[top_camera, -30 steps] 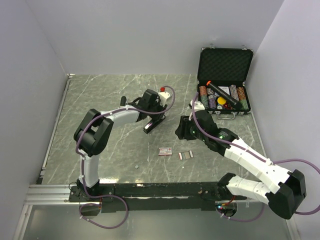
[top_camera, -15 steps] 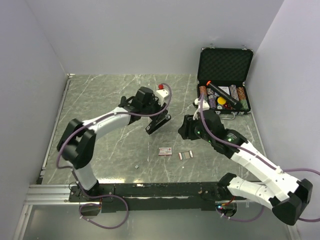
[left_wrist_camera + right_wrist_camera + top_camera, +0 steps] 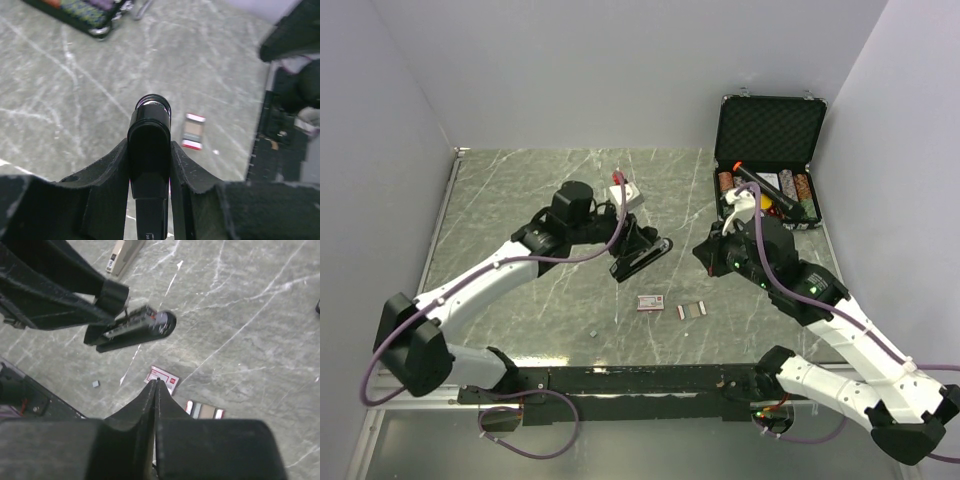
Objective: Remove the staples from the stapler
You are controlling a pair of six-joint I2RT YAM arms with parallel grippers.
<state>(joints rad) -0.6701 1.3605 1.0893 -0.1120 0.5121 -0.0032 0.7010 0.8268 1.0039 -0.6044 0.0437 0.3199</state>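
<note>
A dark grey-green marbled worktop (image 3: 520, 200) streaked with thin white veins spans the enclosure, evenly lit with only soft shadows. Plain matte white panels close it in on three sides: a back wall (image 3: 620, 70), a left wall (image 3: 370, 200) and a right wall (image 3: 905, 180). A ridged silvery aluminium rail (image 3: 420, 385) runs along the near edge.

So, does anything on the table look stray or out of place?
Yes: a tiny grey piece lies alone on the table, apart from the short staple strips beside the red-and-white box. It may be a stray staple bit, though too small to tell. Nothing else stands out.
</note>
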